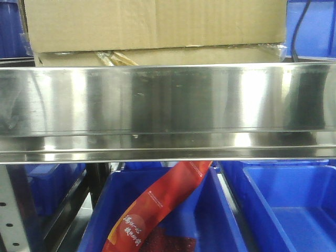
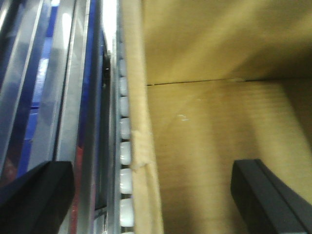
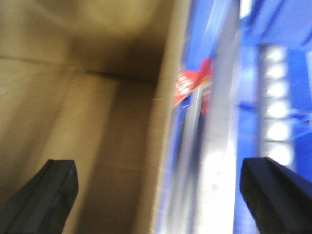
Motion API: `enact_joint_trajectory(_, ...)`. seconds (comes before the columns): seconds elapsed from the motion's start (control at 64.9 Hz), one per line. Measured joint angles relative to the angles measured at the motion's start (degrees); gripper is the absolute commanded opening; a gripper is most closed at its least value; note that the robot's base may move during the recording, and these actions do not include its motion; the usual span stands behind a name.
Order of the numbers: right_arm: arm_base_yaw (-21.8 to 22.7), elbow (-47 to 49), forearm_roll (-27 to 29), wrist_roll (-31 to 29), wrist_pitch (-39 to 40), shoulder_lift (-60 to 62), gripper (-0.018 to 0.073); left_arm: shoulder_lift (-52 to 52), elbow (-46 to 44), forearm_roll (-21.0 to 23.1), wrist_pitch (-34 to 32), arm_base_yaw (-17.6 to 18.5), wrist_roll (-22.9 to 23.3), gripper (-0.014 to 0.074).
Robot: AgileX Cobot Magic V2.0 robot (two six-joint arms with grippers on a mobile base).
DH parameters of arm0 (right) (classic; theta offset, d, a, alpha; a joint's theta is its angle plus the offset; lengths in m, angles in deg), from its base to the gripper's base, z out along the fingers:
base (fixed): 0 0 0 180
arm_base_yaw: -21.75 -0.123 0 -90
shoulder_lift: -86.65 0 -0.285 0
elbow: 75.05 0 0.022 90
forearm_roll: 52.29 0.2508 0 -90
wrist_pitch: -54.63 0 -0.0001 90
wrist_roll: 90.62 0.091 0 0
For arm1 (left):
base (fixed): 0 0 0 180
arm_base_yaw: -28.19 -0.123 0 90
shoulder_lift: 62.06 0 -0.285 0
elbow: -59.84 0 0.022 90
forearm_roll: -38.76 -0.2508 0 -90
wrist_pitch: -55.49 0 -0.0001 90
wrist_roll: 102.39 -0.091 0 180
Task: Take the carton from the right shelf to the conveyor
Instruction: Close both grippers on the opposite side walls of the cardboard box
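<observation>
The carton [image 1: 157, 23] sat on the right shelf [image 1: 168, 100], behind and above the shelf's broad shiny rail. On the level below stood blue bins [image 1: 283, 210], one of them with a red packet [image 1: 157, 205] lying in it.

The left gripper [image 2: 151, 195] was wide open, one jaw outside the carton and the other inside it, with the carton's side wall standing between them. It had hold of nothing. A row of white rollers [image 2: 125, 151] ran just beside that wall on the outside.

The right gripper [image 3: 158, 190] was likewise spread wide across the opposite wall, one jaw inside the carton and one out over the steel rail. That view was blurred, so I cannot tell whether either jaw touched the cardboard.
</observation>
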Motion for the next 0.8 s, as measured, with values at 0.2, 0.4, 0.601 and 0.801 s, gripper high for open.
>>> enact_joint_trajectory(0.2, 0.00, 0.00, 0.54, 0.16, 0.00, -0.04, 0.0496, 0.13, 0.00, 0.00, 0.00, 0.00, 0.00, 0.0536)
enact_joint_trajectory(0.4, 0.00, 0.00, 0.54, 0.16, 0.00, -0.04, 0.0085, 0.37, 0.00, -0.10, 0.00, 0.00, -0.13, 0.0287)
enact_joint_trajectory(0.601, 0.12, 0.00, -0.77, 0.44, -0.44, -0.14, -0.0067, 0.60, 0.12, -0.22, 0.27, 0.00, -0.24, -0.0034)
enact_joint_trajectory(0.801, 0.13, 0.00, -0.92, 0.55, -0.44, -0.14, -0.0067, 0.60, 1.20, -0.32, -0.76, 0.00, -0.24, -0.0021)
